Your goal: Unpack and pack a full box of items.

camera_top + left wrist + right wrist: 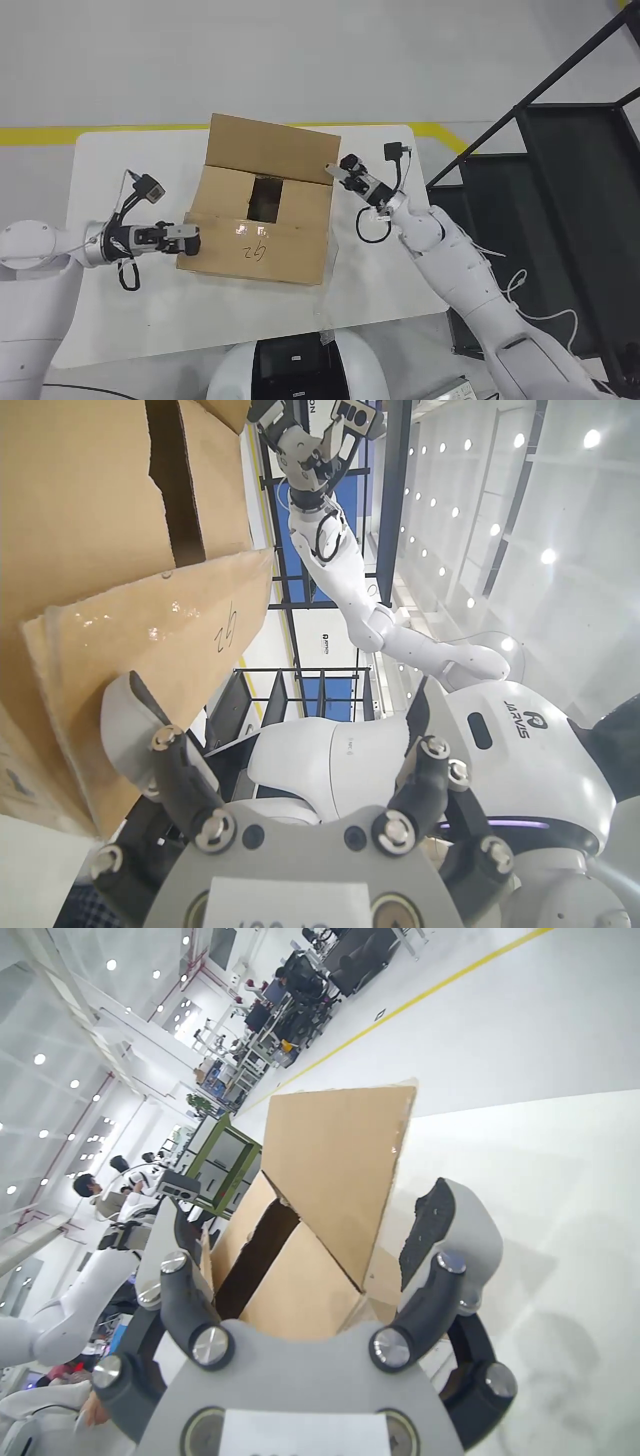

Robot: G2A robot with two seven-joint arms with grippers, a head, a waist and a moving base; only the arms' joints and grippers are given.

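A brown cardboard box (262,215) sits in the middle of the white table (130,310). Its top flaps are partly folded, leaving a dark gap (265,197) at the centre; the near flap (165,625) bears handwritten marks. My left gripper (188,238) is open at the box's left edge, and one of its fingers (132,720) lies against that near flap. My right gripper (336,168) is open at the box's far right corner. The raised far flap (335,1153) stands between its fingers (440,1223). The box's contents are hidden.
A black metal rack (560,190) stands close to the table's right side. Bare table surface lies left of the box and along the front edge. A yellow floor line (100,131) runs behind the table.
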